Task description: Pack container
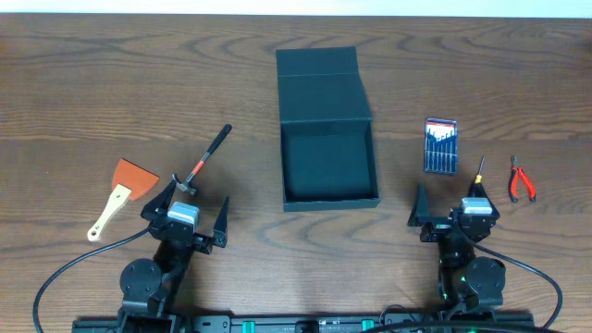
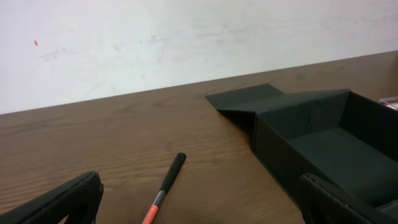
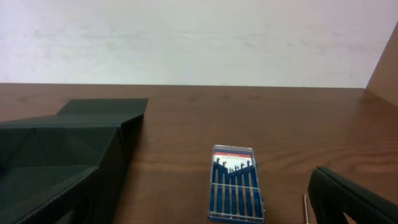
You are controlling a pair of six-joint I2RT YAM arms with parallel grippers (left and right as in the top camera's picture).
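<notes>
Gaping container (image 1: 328,171): dark teal-grey rigid rectangular box, lid folded far for loading.
Left end effector (image 1: 199,192): spread, empty, near black-and-red-handled hammer (image 1: 209,155).
Right end effector (image 1: 450,199): spread, empty.

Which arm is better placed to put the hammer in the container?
Left. The hammer lies right by the open left tool, on that side of the container. The right tool is across the container, near the screwdriver set.
</notes>
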